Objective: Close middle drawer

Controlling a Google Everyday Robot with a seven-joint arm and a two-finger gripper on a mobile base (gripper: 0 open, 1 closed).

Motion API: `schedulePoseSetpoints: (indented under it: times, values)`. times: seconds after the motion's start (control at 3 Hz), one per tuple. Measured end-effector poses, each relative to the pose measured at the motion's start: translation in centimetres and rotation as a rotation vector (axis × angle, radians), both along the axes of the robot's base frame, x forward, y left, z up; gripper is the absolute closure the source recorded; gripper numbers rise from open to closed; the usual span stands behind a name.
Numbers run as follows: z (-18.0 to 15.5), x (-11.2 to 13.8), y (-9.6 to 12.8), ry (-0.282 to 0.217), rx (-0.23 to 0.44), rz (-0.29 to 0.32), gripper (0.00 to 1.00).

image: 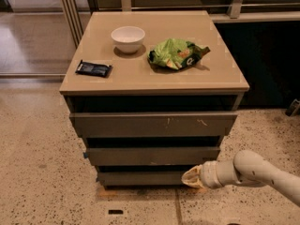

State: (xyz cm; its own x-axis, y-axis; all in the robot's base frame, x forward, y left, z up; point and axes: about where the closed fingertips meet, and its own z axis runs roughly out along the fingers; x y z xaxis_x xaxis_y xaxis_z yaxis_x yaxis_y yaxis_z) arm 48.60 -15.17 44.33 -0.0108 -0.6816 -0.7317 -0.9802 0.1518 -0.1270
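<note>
Camera view: pale rounded tool [190, 177] below flat-fronted middle drawer [152, 156].

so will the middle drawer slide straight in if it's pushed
Probably slides straight in: the middle drawer has a rigid, flat front and juts out only slightly. A push off-centre might skew it, since it's wide. The gripper sits lower right, by the bottom drawer.

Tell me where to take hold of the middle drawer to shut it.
The middle drawer has a flat, handleless front; its top edge, under a dark gap, is the only lip to grip, from the front and above. Pressing the face mid-width would likely do. The pincer sits low right, by the bottom drawer front.
</note>
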Motion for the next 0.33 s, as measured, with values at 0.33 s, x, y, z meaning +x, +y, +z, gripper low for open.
schedulePoseSetpoints:
  times: [0.33]
  values:
    - [0.2,-0.85,0.3,0.025,0.008,0.025,0.81]
